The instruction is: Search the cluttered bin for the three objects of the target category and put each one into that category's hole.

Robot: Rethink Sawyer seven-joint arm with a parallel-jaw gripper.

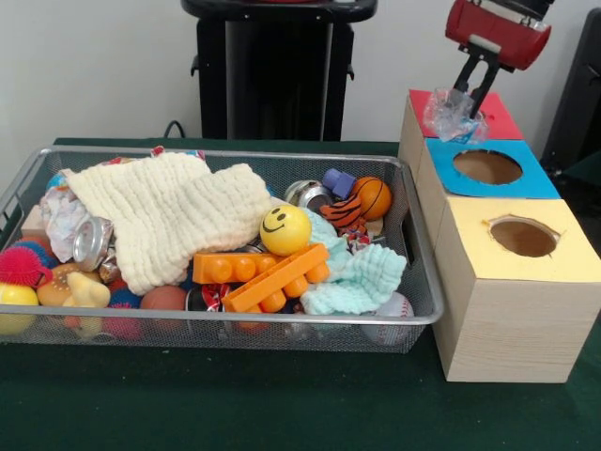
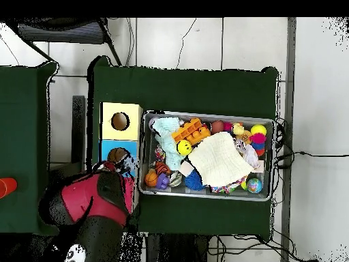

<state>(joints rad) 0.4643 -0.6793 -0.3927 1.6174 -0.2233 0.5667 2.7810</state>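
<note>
Green cloth covers the table (image 1: 282, 404) nearest the camera, and on it sits a wire mesh bin (image 1: 235, 329) crammed with odds and ends. Along the bin's near side lie an orange toy block (image 1: 268, 277), a mint-green washcloth (image 1: 362, 282) and a baseball (image 1: 394, 310) pressed into the near right corner. A yellow smiley ball (image 1: 285, 230) rests just behind the orange block, and a large cream knitted cloth (image 1: 174, 216) is draped over the left half of the heap, with a crushed can (image 1: 91, 242) poking out at its left edge. Toward the far right of the bin sit a small basketball (image 1: 373, 197) and a purple cap-like piece (image 1: 338, 181). To the right of the bin stands a row of three wooden boxes: the yellow-topped box (image 1: 540, 254) nearest, the blue-topped box (image 1: 526, 174) behind it, and the red-topped box (image 1: 498, 117) farthest. The gripper (image 1: 462, 103) hangs over the red-topped box with its fingers closed around a crumpled clear plastic wrapper (image 1: 453, 117), which sits right at the red top, hiding the hole there. In the overhead view the red arm (image 2: 95, 198) covers that far box.
</note>
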